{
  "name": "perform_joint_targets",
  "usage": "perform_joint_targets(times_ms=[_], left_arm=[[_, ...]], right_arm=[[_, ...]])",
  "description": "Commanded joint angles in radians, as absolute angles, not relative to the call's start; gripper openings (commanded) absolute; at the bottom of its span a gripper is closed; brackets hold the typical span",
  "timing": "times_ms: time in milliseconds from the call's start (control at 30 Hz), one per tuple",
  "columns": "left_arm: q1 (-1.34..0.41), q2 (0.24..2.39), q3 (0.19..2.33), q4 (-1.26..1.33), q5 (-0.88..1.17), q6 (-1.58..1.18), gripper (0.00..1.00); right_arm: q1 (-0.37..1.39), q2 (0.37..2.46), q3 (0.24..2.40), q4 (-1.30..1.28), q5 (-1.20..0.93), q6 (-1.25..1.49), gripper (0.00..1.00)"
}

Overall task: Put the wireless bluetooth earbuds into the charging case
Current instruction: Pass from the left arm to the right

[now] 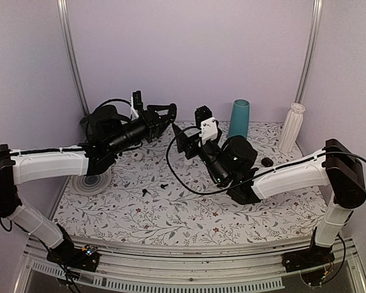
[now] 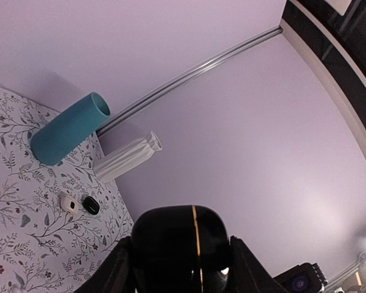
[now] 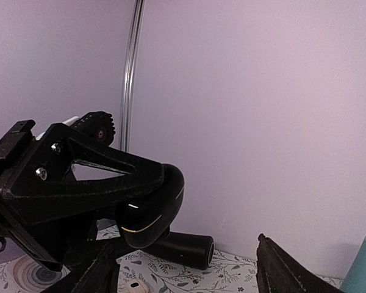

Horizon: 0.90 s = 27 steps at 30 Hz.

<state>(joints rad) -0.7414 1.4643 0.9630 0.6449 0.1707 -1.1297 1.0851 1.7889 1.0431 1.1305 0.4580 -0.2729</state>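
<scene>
So the charging case (image 2: 182, 244) is up in the air, left of the teal cup (image 1: 238, 118), pinched between the left gripper (image 2: 183, 270) fingers. It's clamped on the case's sides with the thin gold seam facing the wrist cam. The right gripper (image 3: 189, 271) sits between the case and the teal cup, jaws spread wide with nothing in them.

Both earbuds (image 1: 163, 184) are down on the floral table (image 1: 189, 213), left of the teal cup and nearer the arm bases, lying close together.

Handling guess: the case looks like glossy hard plastic, light and rounded, so probably slippery. Squeezing across the broad flanks like it's doing seems right. The earbuds are tiny and light, and I'd go for the stem or pinch across the body, since they'd likely skitter away if nudged.

Contents: the case lid looks shut to me, so the inside is hidden. I can't see into the teal cup either.
</scene>
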Motion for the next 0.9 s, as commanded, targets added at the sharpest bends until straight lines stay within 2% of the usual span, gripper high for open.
perform_joint_targets(times_ms=[0,267,467,733,867], left_arm=[[-0.759,1.455,0.95,0.69,0.164,-1.144,0.14],[-0.778,1.479,0.946,0.722,0.171,-1.164,0.14],[-0.787,1.478,0.94,0.733,0.165,-1.172,0.14],[-0.789,1.478,0.933,0.741,0.161,-1.176,0.15],[-0.791,1.48,0.931,0.748,0.161,-1.177,0.15]], right_arm=[[1.1,1.803,1.046,1.17,0.476,-0.233,0.78],[1.1,1.86,1.138,1.141,0.486,-0.226,0.77],[1.099,1.889,1.184,1.124,0.538,-0.223,0.72],[1.1,1.899,1.201,1.105,0.52,-0.22,0.48],[1.1,1.901,1.201,1.093,0.519,-0.217,0.41]])
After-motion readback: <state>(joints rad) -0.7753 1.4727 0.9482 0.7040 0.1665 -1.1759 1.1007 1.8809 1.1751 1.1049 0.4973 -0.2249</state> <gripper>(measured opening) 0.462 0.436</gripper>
